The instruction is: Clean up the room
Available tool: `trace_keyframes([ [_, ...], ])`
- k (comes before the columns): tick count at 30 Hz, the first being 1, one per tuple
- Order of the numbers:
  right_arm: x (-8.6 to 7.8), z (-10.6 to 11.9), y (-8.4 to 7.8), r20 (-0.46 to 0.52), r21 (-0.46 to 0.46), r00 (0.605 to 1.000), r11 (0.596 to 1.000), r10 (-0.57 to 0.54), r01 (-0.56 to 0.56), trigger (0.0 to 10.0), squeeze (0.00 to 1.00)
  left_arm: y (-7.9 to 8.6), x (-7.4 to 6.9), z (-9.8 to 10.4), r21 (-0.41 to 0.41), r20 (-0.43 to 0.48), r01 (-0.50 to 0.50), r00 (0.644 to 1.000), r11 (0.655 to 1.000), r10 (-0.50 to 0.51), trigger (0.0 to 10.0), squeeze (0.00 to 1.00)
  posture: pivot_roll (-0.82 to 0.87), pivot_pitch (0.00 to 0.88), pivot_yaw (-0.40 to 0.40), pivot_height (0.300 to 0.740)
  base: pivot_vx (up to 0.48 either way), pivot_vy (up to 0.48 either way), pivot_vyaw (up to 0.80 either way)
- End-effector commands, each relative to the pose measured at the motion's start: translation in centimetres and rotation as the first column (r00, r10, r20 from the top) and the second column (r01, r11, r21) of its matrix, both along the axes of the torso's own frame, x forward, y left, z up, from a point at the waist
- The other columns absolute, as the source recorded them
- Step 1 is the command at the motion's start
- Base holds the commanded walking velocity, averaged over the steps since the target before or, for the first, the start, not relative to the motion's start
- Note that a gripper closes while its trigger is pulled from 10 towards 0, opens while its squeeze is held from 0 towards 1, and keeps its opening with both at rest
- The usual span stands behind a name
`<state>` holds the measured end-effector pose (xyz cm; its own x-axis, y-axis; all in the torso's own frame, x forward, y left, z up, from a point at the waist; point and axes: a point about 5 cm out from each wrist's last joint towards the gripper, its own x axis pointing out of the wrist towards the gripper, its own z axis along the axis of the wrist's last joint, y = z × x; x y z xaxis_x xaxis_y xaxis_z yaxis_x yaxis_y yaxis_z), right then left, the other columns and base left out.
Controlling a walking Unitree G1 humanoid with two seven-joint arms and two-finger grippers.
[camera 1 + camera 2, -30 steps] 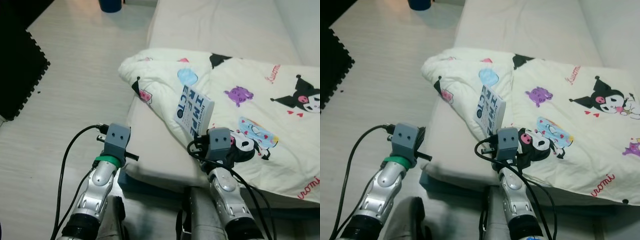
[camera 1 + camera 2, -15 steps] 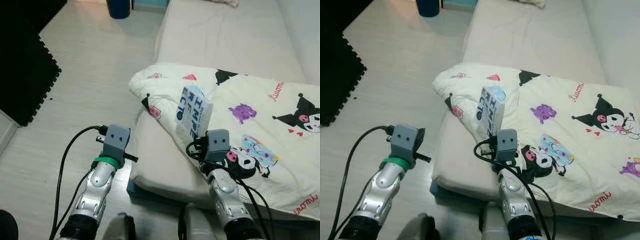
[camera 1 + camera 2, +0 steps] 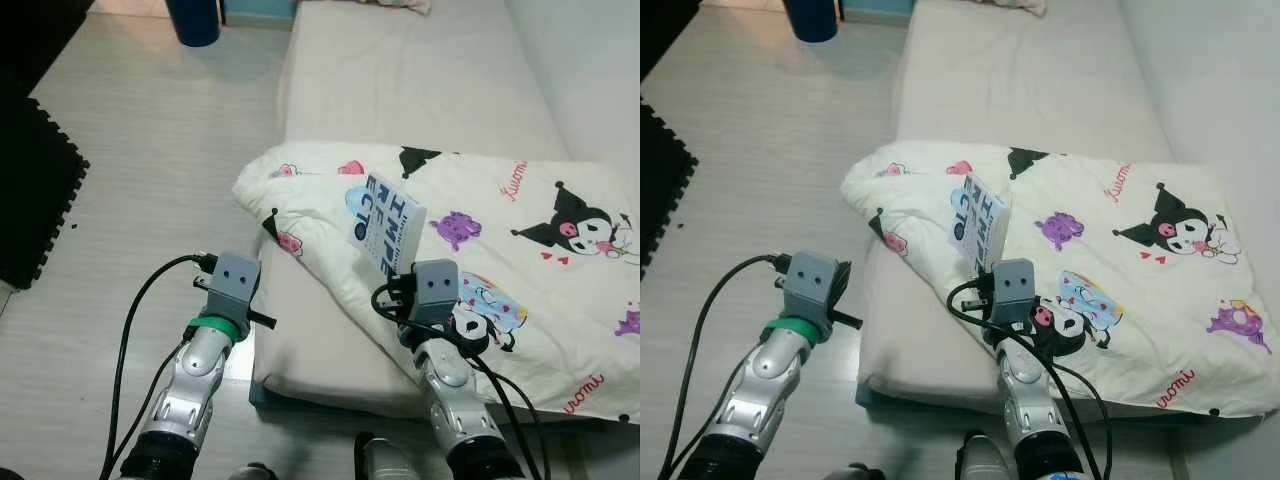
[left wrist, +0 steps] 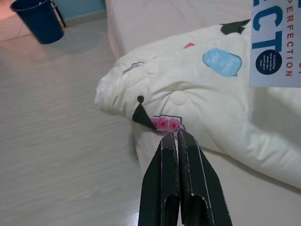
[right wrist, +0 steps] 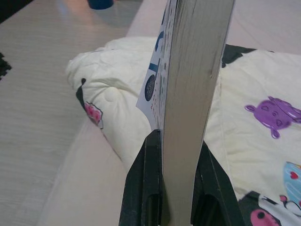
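Note:
A white and blue book [image 3: 388,221] stands upright in my right gripper [image 5: 178,141], whose black fingers [image 5: 151,179] are shut on its lower edge, page side toward the wrist camera. It hovers over the near left part of a cream cartoon-print blanket [image 3: 520,250] lying on a beige mattress [image 3: 400,80]. My left gripper [image 4: 177,136] is shut with nothing in it, held over the floor beside the mattress's near left corner, pointing at the blanket's folded edge [image 4: 155,103].
A dark blue bin [image 3: 194,18] stands on the pale wood floor [image 3: 150,150] at the far left. Black foam mats [image 3: 35,200] lie at the left edge. A small cloth item [image 3: 398,4] rests at the mattress's far end.
The camera has shifted, so the mattress and blanket sit differently in the picture. Both arms are higher now, with the book still held upright.

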<state>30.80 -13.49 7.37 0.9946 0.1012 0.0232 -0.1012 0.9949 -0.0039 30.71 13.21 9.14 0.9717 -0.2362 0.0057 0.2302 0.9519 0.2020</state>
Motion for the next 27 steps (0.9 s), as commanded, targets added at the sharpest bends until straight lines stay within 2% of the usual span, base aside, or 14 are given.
trace_keyframes([
  [1,-0.4,-0.5,-0.2,0.0,-0.001,1.0,1.0,-0.008,0.008,10.0,0.0,-0.2,-0.5,-0.9,-0.004,-0.029,0.019,0.999,1.0,-0.019,10.0,0.0,0.02,0.156,0.011,0.74,0.0,0.0,0.0],
  [8,-0.6,-0.9,-0.1,-0.018,0.024,1.0,1.0,-0.005,0.005,10.0,0.0,0.0,-0.8,-1.3,-0.018,-0.042,0.013,0.999,1.0,-0.014,10.0,0.0,0.02,0.155,0.013,0.74,0.0,0.0,0.0],
  [11,-1.0,-2.1,0.0,-0.079,0.031,0.997,1.0,0.007,-0.004,10.0,0.0,0.1,-1.0,-1.9,0.006,-0.051,0.007,0.999,1.0,-0.006,10.0,0.0,0.02,0.15,0.013,0.74,0.0,0.0,0.0],
  [16,-1.6,-3.8,-0.1,-0.161,0.007,0.987,1.0,-0.009,0.011,10.0,0.0,0.6,-1.8,-4.0,0.002,-0.148,-0.015,0.989,1.0,0.015,10.0,0.0,0.02,0.132,0.02,0.74,0.0,0.0,0.0],
  [27,-2.0,-4.6,-0.5,-0.18,-0.013,0.983,0.999,-0.044,0.042,10.0,0.0,1.0,-2.4,-5.8,0.058,-0.196,-0.028,0.98,0.998,0.039,10.0,0.0,0.02,0.128,0.023,0.74,0.0,0.0,0.0],
])
